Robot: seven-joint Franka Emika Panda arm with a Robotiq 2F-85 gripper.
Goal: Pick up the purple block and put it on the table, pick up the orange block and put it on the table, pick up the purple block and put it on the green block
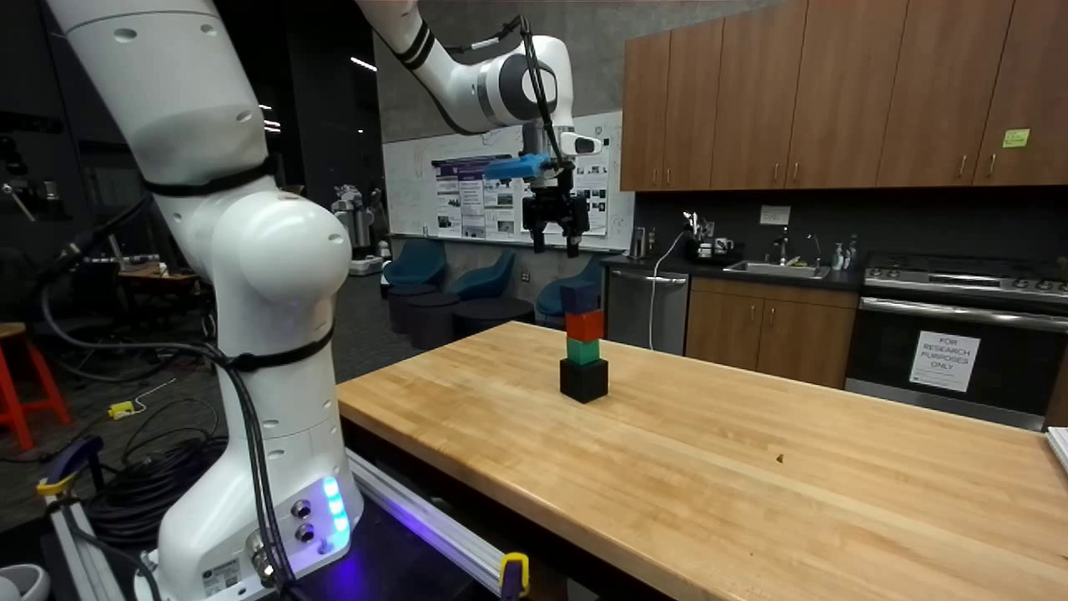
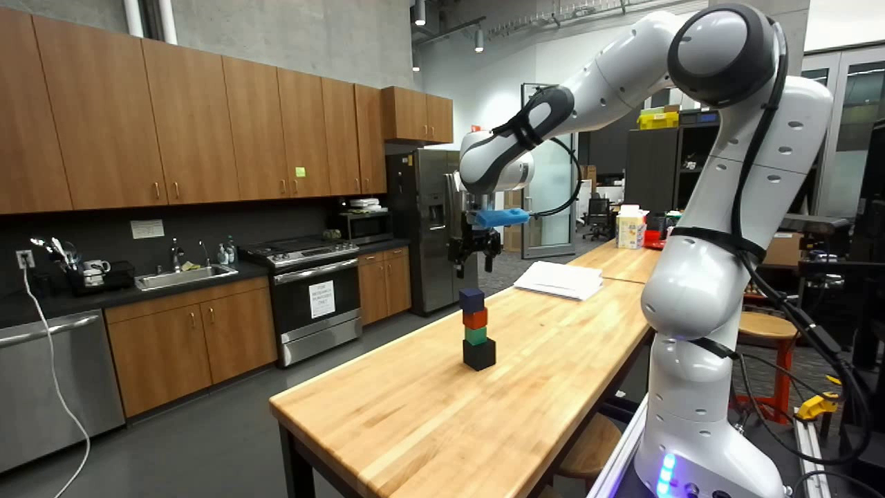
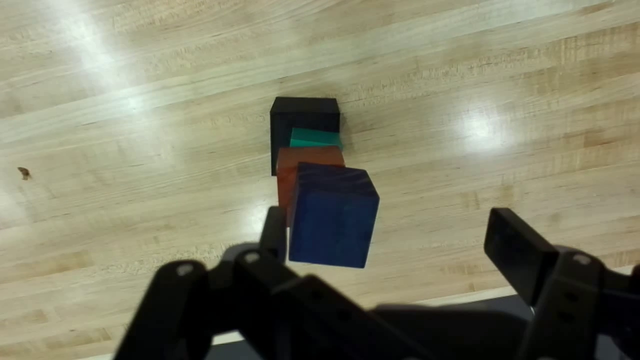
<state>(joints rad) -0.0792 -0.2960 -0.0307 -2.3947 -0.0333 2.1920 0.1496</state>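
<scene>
The purple block (image 1: 579,297) is dark blue-purple and sits on top of a stack. Under it is the orange block (image 1: 584,325), then the green block (image 1: 582,351), with a larger black cube (image 1: 584,380) at the bottom on the table (image 1: 709,467). The same order shows in an exterior view, with the purple block (image 2: 472,300) on top. My gripper (image 1: 556,247) is open and empty above the stack, apart from it. In the wrist view the purple block (image 3: 334,227) lies near the left finger of the gripper (image 3: 390,225); the green block is mostly hidden beneath.
A stack of white paper (image 2: 560,279) lies farther along the table. A small brown speck (image 1: 780,458) is on the tabletop. A counter with a sink (image 2: 187,277) and a stove (image 2: 304,252) stand beyond the table.
</scene>
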